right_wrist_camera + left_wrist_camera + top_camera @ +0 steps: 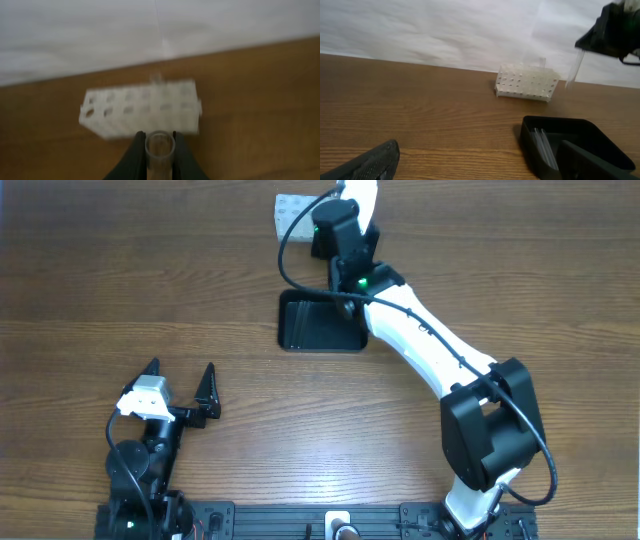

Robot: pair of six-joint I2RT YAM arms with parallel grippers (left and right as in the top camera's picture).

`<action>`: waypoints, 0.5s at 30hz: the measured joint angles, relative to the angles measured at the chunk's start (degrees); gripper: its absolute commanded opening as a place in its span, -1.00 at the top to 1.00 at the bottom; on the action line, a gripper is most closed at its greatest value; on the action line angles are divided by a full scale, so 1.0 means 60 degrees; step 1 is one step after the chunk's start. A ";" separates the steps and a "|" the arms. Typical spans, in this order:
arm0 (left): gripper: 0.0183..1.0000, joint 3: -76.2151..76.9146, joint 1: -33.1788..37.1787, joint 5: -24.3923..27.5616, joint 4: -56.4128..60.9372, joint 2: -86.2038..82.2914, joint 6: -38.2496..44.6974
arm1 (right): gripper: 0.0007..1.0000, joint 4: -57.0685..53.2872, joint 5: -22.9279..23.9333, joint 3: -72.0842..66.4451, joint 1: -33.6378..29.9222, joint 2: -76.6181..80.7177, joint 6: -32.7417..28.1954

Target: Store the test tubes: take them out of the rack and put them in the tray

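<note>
The white test tube rack (290, 215) stands at the table's far edge, with a clear tube (541, 62) still upright in it. Just nearer sits the black tray (310, 320), and several clear tubes (545, 147) lie inside it. My right gripper (335, 225) hangs lifted above the table beside the rack (142, 112), shut on a clear test tube (160, 150) that hangs upright between its fingers. From the left wrist view that tube (574, 67) is in the air, higher than the tray (535, 145). My left gripper (181, 370) rests open and holds nothing at the near left.
Bare brown wood lies between the left gripper and the tray. A white wall (445, 30) rises right behind the rack. The right arm's white link (420, 340) crosses over the tray's right side.
</note>
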 measured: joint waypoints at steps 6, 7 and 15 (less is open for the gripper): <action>-1.00 0.0000 0.0000 -0.0004 0.0000 0.0000 0.0000 | 0.97 -0.1297 -0.0022 0.0004 0.0382 0.0000 0.1672; -1.00 0.0000 0.0000 -0.0004 0.0000 0.0000 0.0004 | 0.98 -0.1432 -0.0044 0.0004 0.0412 0.0000 0.1872; -1.00 0.0000 0.0000 0.0000 0.0000 0.0000 0.0000 | 0.97 -0.1989 -0.0393 -0.0069 0.0495 0.0000 0.2922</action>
